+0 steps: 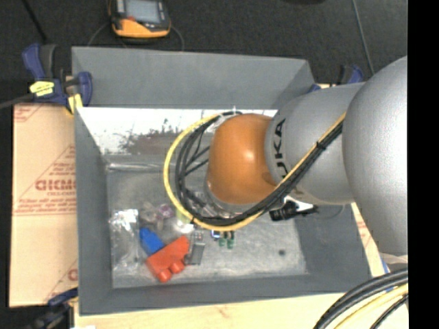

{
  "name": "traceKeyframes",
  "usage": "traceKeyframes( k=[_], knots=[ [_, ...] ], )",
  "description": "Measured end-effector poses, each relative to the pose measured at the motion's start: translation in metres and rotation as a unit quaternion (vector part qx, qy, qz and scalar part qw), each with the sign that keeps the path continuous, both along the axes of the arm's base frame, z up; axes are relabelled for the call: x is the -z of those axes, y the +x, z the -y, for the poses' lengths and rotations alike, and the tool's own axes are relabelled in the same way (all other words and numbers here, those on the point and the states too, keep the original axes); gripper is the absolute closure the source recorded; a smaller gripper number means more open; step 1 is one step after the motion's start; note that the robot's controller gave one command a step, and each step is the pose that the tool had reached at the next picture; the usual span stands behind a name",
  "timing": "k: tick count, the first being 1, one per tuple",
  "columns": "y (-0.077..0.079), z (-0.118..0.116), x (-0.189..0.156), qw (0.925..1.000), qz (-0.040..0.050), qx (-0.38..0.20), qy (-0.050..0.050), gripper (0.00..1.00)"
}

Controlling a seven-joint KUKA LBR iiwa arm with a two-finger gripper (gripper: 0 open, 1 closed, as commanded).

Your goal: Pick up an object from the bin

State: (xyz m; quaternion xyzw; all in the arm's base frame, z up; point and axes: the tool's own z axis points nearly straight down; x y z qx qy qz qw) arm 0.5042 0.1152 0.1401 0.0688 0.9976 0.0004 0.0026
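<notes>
The jaws hang low under the orange wrist cover (236, 160); open or closed, I cannot tell. Just beside them, away from the arm, lies a red blocky toy (168, 259), then a blue piece (150, 239) touching it, and farthest out crumpled clear plastic (125, 221), all on the grey bin's (89, 204) floor

The orange cover (236, 160) hides the middle of the bin (92, 184), and the arm (357, 149) is cut off at right.

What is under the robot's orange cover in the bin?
Just lower-left of the orange cover lie a red block, a blue piece and crumpled clear wrap. Whatever sits directly beneath it is hidden.
</notes>
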Motion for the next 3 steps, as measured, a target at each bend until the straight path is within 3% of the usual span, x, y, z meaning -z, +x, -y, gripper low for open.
traceKeyframes(
  k=[1, 2, 3],
  knots=[
    [0.061, -0.016, 0.065, 0.9998, -0.0013, 0.019, 0.001, 0.0],
    [0.059, -0.015, 0.063, 0.9998, -0.0013, 0.02, 0.0, 1.0],
    [0.066, -0.016, -0.09, 0.9995, 0.0033, 0.032, 0.001, 1.0]
  ],
)
